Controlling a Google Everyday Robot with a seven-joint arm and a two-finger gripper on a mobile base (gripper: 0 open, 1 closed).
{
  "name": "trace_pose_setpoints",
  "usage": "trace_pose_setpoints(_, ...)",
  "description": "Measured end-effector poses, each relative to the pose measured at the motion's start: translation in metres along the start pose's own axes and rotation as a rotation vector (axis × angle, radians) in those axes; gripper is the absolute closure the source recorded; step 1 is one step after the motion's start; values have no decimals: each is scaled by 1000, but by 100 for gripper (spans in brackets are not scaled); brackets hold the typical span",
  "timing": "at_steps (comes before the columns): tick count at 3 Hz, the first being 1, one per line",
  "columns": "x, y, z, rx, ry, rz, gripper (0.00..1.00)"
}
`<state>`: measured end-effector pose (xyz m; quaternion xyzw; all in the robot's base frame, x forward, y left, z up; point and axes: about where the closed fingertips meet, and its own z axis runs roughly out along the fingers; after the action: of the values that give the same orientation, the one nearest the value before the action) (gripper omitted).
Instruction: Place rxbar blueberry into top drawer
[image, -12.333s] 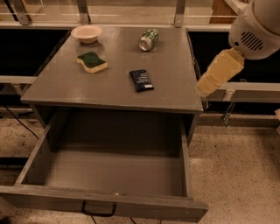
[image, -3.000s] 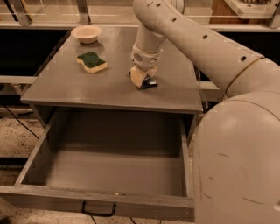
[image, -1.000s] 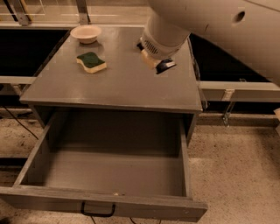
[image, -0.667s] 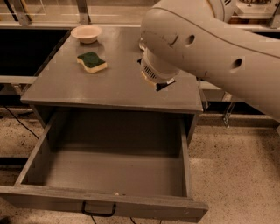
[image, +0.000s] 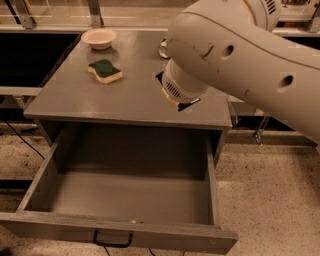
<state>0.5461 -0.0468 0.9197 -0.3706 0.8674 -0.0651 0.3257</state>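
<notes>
My gripper (image: 176, 100) is above the right front part of the grey cabinet top (image: 115, 100), mostly hidden behind my own wrist and arm. It is shut on the rxbar blueberry (image: 189, 105), of which only dark corners show past the wrist. The bar is held above the cabinet top, close to its front edge. The top drawer (image: 120, 227) is pulled wide open below and in front, with a black handle (image: 112, 241) on its front. Its inside is bare but for a tiny speck near the front wall.
A green-and-yellow sponge (image: 105, 70) lies at the left of the cabinet top and a pale bowl (image: 98, 38) sits at the back left. A can (image: 163, 48) at the back is half hidden by my arm. Speckled floor lies to the right.
My gripper closed on the bar on the cabinet top and lifted it. In the last second it has moved with the bar toward the front edge, nearer the open drawer.
</notes>
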Motion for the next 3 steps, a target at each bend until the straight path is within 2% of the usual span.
trace_pose_setpoints(3,41,28,8,-93,15,13,100)
